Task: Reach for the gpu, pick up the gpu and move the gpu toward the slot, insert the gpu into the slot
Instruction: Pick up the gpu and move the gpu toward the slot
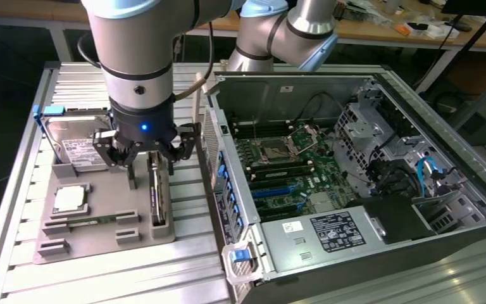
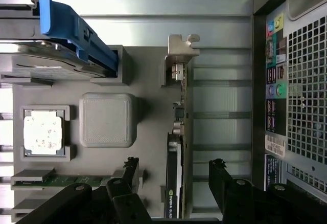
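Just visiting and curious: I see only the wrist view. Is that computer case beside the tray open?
Observer: Yes. The computer case lies on its side with the panel off, and its green motherboard is showing.
Visitor: Any place in there for a card?
Observer: A long blue slot crosses the motherboard.
Visitor: What carries this camera?
Observer: A silver arm pointing straight down, with its open gripper over the gpu.
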You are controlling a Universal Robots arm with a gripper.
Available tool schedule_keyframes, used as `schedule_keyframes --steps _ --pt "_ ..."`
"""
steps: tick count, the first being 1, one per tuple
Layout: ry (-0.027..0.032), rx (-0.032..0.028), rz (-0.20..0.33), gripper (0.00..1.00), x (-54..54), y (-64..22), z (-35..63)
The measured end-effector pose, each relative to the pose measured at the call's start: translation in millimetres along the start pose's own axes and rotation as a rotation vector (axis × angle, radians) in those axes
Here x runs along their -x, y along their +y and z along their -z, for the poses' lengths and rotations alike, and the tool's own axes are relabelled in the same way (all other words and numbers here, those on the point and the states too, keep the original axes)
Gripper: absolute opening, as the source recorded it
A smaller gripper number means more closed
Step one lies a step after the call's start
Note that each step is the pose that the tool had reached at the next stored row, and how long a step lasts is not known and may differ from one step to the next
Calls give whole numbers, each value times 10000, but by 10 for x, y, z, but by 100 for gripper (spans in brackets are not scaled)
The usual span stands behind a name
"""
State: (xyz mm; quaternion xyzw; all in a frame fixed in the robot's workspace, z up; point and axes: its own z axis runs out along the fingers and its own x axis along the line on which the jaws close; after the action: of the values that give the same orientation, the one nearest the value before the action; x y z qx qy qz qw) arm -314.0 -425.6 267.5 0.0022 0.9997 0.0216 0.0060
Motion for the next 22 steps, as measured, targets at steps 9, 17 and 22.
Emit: schedule_keyframes --steps 9,17,22 --pt "-2 -13 -19 66 -1 -48 -109" --pt "-5 -13 -62 66 -3 -56 -249" --pt "-7 -15 -64 66 -3 -57 -264"
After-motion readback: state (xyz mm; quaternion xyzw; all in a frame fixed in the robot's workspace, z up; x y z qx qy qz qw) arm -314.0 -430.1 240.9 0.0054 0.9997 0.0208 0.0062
